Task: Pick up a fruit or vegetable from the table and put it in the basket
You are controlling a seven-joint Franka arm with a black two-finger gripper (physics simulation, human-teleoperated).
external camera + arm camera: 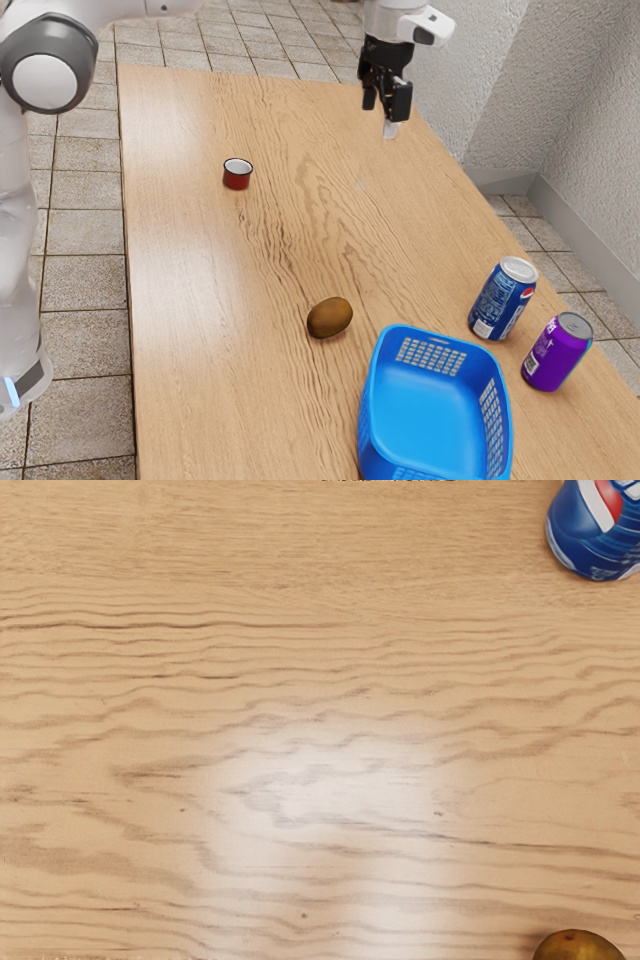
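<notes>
The gripper [385, 104] hangs above the table's far end in the exterior view, its fingers apart with nothing visible between them. A brown, kiwi-like fruit [330, 317] lies on the wood well away from it, toward the exterior view's bottom. Beside the fruit, on the exterior view's right, stands a blue basket [430, 415] with nothing seen inside. In the wrist view the top of the fruit [578, 947] peeks in at the edge, with bare wood under the hand.
A blue Pepsi can [503, 298], also in the wrist view as a can [598, 532], stands near a purple can [557, 352] past the basket. A small red cup [237, 174] sits on the wooden table [200, 300] toward the arm's side.
</notes>
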